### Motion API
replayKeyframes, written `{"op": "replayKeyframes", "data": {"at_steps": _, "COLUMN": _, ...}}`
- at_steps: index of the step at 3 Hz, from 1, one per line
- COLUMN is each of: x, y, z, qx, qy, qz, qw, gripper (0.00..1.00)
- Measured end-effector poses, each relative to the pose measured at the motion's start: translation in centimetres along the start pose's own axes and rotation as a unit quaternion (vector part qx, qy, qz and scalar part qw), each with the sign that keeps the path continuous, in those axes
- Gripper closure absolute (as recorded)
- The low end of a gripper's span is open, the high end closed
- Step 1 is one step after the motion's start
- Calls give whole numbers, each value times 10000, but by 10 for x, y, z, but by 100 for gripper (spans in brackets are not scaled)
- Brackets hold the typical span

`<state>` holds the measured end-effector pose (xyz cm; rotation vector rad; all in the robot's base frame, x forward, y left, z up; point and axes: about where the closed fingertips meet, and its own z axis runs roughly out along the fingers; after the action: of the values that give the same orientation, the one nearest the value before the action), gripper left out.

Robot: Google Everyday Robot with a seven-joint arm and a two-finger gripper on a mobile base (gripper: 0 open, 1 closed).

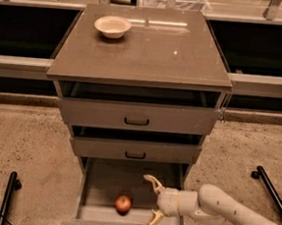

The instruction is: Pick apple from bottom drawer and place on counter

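Bottom drawer (pixel 106 179) pulled open, apple (pixel 123 203) inside near front. Gripper (pixel 144 202) in drawer just beside apple, fingers spread wide, holding nothing. White bowl (pixel 112 26) on desk (pixel 151 53).

I see the counter (pixel 151 51) as glossy grey-brown, catching streaks of light beside the matt off-white bowl (pixel 112 26) at its far left. The bottom drawer (pixel 104 183) looks smooth, matt grey. My gripper (pixel 149 201), inside that drawer just right of the smooth-skinned apple (pixel 123 203), has pale plastic-looking fingers (pixel 153 180) spread apart. Its arm (pixel 231 211) is smooth white. The floor (pixel 25 144) looks rough and speckled.
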<state>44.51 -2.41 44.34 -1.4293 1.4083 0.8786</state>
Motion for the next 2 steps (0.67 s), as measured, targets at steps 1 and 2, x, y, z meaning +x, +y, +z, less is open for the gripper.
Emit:
{"op": "replayKeyframes", "data": {"at_steps": 1, "x": 65, "y": -13, "z": 39, "qx": 291, "qy": -223, "qz": 39, "qw": 9993, "gripper": 0}}
{"op": "replayKeyframes", "data": {"at_steps": 2, "x": 65, "y": -14, "z": 40, "qx": 285, "qy": -204, "qz": 22, "qw": 9994, "gripper": 0}}
